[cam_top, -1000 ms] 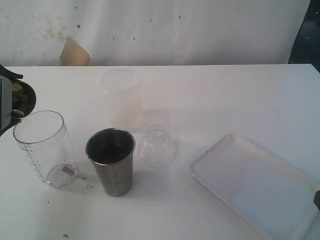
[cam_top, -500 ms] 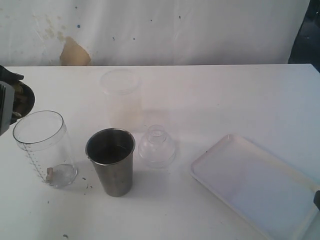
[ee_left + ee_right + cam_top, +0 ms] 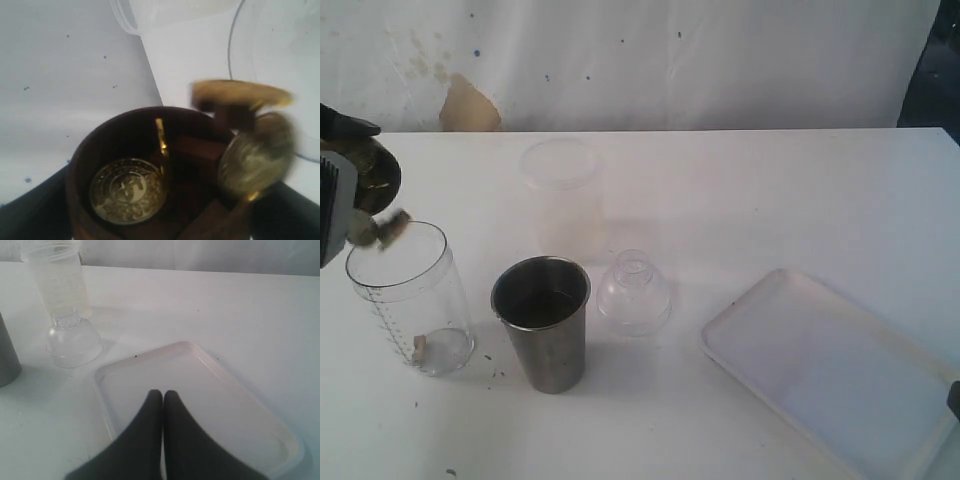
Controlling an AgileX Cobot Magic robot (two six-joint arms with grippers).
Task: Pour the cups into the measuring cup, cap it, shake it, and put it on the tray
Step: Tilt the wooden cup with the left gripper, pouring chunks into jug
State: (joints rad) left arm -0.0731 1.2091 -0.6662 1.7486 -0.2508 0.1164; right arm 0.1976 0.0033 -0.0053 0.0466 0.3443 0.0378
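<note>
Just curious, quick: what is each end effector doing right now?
Left end effector: closed around the brown wooden cup, holding it.
Right end effector: closed, holding nothing.

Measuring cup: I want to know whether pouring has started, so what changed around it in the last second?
The left gripper tipped the wooden cup further; gold coins and a brown block now spill toward the mouth of the measuring cup. A brown piece in its base slid left. Steel tumbler, dome lid, frosted cup, tray and right gripper stayed put.
</note>
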